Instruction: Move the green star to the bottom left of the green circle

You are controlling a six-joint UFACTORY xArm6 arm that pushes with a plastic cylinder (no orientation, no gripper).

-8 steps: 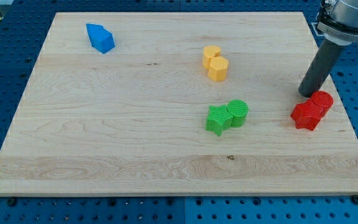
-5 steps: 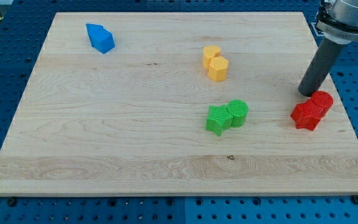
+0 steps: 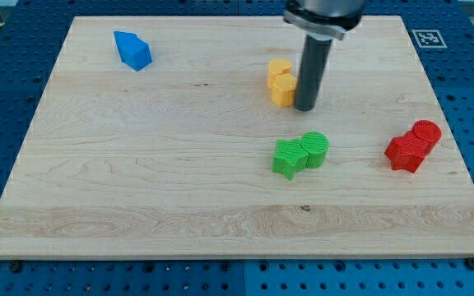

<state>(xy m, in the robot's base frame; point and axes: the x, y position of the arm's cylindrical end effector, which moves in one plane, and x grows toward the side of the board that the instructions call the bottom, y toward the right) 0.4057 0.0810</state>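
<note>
The green star [image 3: 289, 158] lies right of the board's middle, touching the left and lower-left side of the green circle [image 3: 315, 149]. My tip [image 3: 304, 107] rests on the board just above the green pair, about a block's width above the green circle. It stands right beside the two yellow blocks [image 3: 282, 82], on their right side, and the rod hides part of the lower one.
Two blue blocks [image 3: 132, 50] sit together at the view's top left. A red star [image 3: 406, 152] and a red circle [image 3: 425, 133] touch near the right edge. The wooden board [image 3: 138, 181] rests on a blue pegboard.
The rod has swept left from beside the red blocks at the right edge to beside the yellow blocks. The lower yellow block has moved slightly left.
</note>
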